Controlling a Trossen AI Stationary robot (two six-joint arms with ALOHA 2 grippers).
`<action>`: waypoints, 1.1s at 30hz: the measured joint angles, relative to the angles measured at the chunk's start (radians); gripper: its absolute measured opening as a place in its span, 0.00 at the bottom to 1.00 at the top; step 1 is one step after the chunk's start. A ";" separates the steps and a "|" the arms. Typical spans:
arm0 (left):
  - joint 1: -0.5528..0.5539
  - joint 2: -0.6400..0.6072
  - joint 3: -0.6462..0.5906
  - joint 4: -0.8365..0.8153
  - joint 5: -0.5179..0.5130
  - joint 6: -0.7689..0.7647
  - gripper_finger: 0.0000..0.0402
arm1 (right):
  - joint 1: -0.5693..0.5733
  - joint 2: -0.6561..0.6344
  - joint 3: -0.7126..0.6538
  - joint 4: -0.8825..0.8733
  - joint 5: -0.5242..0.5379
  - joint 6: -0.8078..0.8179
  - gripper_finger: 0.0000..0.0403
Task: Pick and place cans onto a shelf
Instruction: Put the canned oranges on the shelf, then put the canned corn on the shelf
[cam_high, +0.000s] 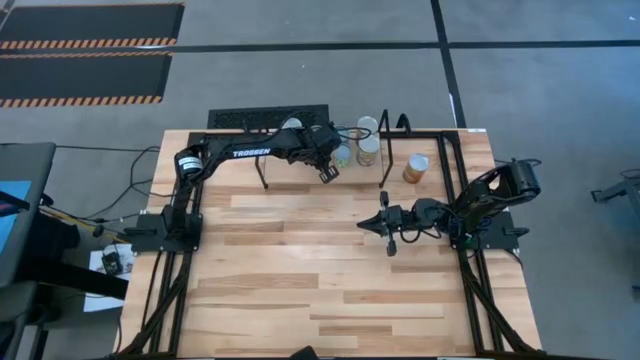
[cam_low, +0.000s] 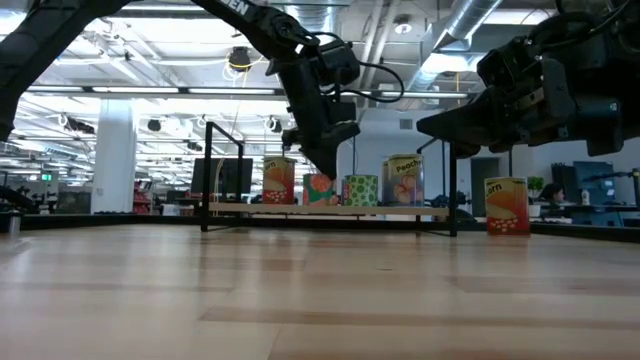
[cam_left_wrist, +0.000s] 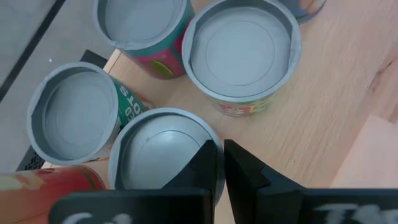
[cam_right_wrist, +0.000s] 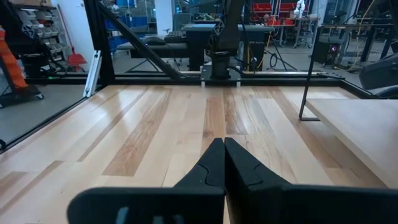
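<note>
- Where the camera looks straight down, the left gripper (cam_high: 329, 176) hangs over the front edge of the shelf (cam_high: 262, 152), fingers closed on nothing, just beside the cans (cam_high: 368, 150) clustered on the board.
- One more can (cam_high: 416, 167), tan-labelled, stands alone on the table (cam_high: 320, 290) to the right of the shelf, between it and the right arm.
- Right gripper (cam_high: 390, 247) waits low over the middle of the table, well apart from every can, fingers pressed together and empty.
- Black floor mats (cam_high: 90, 50) with striped edges lie beyond the table.
- Seen level from table height, four cans (cam_low: 362, 189) stand upright in a row on the wooden board of the shelf; the left gripper (cam_low: 326, 166) dips in front of them and partly covers one.
- The lone can (cam_low: 506, 205) stands on the table, right of the shelf's side loop (cam_low: 437, 185).
- From the left wrist, four silvery can tops (cam_left_wrist: 241, 48) crowd close together; the clenched fingers (cam_left_wrist: 208, 168) overlap the nearest top (cam_left_wrist: 155, 149).
- From the right wrist, the shut fingers (cam_right_wrist: 217, 163) point across bare wood toward the left arm's base (cam_right_wrist: 219, 59); a corner of the shelf board (cam_right_wrist: 360, 127) shows at the side.
</note>
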 joint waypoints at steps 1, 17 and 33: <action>0.000 0.000 0.000 0.000 -0.001 0.001 0.03 | 0.000 0.000 0.000 0.000 0.000 0.000 0.03; -0.024 -0.065 -0.004 -0.021 -0.021 0.022 0.23 | 0.000 0.000 0.000 0.008 0.000 0.000 0.03; -0.179 -0.371 -0.273 0.193 -0.128 0.030 0.11 | 0.022 0.000 0.000 0.006 0.009 0.000 0.03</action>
